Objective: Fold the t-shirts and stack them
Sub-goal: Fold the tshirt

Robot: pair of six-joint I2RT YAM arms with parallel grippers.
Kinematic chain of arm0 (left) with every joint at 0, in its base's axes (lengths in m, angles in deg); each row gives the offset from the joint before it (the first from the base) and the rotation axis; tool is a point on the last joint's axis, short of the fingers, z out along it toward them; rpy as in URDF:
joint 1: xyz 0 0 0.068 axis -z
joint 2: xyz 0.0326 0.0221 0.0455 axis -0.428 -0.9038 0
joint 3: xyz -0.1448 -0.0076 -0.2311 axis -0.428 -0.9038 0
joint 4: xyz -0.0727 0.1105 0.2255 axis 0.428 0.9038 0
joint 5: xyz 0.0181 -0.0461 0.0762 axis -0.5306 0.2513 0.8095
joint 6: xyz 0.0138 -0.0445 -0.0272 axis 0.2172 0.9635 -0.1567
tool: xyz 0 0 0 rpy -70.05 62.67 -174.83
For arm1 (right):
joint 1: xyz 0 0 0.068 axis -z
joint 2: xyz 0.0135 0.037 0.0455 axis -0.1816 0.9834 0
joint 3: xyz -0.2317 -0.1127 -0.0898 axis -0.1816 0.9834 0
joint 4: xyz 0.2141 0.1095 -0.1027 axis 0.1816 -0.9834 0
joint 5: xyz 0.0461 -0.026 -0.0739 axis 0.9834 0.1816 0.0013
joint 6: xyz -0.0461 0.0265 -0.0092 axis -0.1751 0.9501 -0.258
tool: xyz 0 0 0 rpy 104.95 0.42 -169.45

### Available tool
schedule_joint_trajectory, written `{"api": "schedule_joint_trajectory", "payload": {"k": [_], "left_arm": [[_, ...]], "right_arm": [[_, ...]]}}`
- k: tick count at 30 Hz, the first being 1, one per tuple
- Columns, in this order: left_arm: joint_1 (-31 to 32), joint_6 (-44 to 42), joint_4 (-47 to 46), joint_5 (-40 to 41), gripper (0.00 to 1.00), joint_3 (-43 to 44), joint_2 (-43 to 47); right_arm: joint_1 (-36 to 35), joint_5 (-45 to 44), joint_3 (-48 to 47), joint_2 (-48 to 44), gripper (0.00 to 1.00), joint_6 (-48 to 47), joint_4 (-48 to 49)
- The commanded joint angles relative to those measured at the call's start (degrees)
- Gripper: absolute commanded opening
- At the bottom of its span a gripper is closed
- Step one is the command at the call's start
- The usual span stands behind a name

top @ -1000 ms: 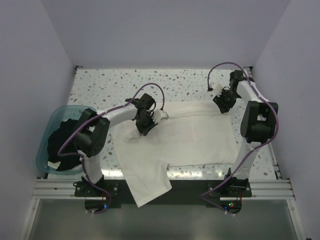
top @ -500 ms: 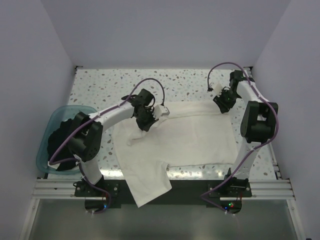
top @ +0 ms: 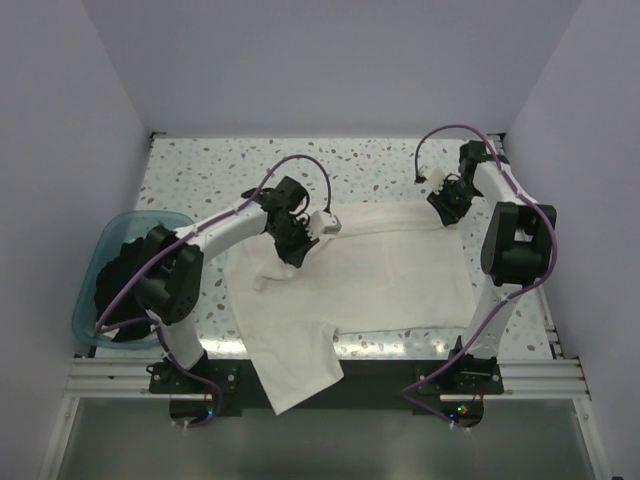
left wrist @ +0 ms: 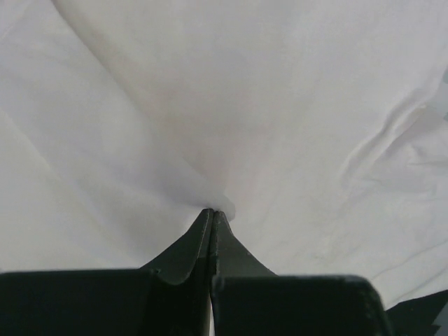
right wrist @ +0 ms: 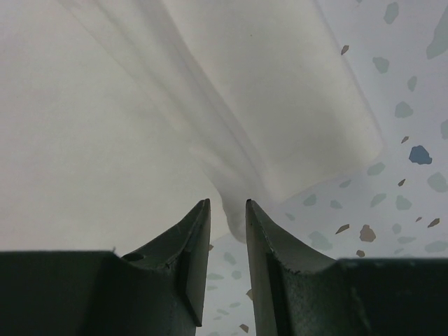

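Top view: creased white t-shirt [top: 350,270] spread on a speckled terrazzo table [top: 200,170], one end draped over the near edge; black t-shirt [top: 112,270] bunched in a translucent teal tub [top: 79,305]
Left wrist: left gripper [left wrist: 212,213] pinches the soft cloth, folds radiating
Right wrist: right gripper [right wrist: 227,210] closes on a thick hem fold

Seemingly two t-shirts [top: 380,270], one tub [top: 84,308], two arms [top: 235,228].
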Motion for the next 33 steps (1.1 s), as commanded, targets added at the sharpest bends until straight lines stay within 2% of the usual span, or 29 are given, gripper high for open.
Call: {"api": "schedule_joint_trajectory", "payload": {"k": [1,13,14,15,18,19,22,23,25,26,27,29,32,33], "left_arm": [[0.34,-2.09,4.20,-8.27,0.00,3.48,3.97],[2.01,2.12,2.80,-13.47,0.00,4.44,-1.12],[1.75,2.30,3.32,-12.59,0.04,4.88,-0.95],[1.05,2.48,3.24,-12.59,0.23,4.28,0.70],[-5.53,2.83,3.76,-15.48,0.48,2.34,4.05],[-9.73,1.26,4.72,-16.10,0.50,1.47,5.63],[-17.11,-2.87,8.16,-16.54,0.59,-0.99,9.14],[-18.89,-3.93,8.68,-16.37,0.62,-1.87,10.11],[-23.10,-6.04,9.30,-15.76,0.67,-4.24,12.05],[-24.26,-7.44,9.13,-14.79,0.69,-5.21,12.58],[-25.23,-8.50,9.04,-14.52,0.73,-7.22,13.63],[-26.03,-11.05,8.26,-13.91,0.77,-9.34,14.86],[-26.03,-13.86,4.41,-14.78,0.80,-14.61,19.51],[-26.03,-14.30,2.90,-14.78,0.84,-17.76,22.66]], "right_arm": [[0.21,-0.10,-0.34,-1.97,0.31,-0.60,0.17],[0.21,0.52,-2.54,-1.00,0.31,0.80,-0.09],[0.13,1.21,-2.80,-1.09,0.31,0.98,-0.70],[-0.05,2.09,-3.41,-1.35,0.34,1.07,-1.58],[-2.50,6.74,-3.51,-4.69,0.39,5.19,-3.25],[-4.86,7.63,-3.16,-6.09,0.40,7.12,-3.00],[-12.41,14.13,-0.26,-11.01,0.45,15.99,-1.42],[-14.01,15.36,1.14,-12.24,0.48,23.49,2.94],[-19.09,18.79,5.88,-15.76,0.56,30.57,7.01],[-21.03,18.80,9.03,-16.90,0.58,38.69,12.42],[-22.79,18.71,10.46,-18.13,0.62,42.34,15.00],[-27.89,18.54,13.62,-18.32,0.63,51.37,22.01],[-33.26,16.45,14.51,-16.04,0.63,61.92,27.22],[-34.23,16.08,14.51,-15.08,0.62,64.15,27.76]]}}
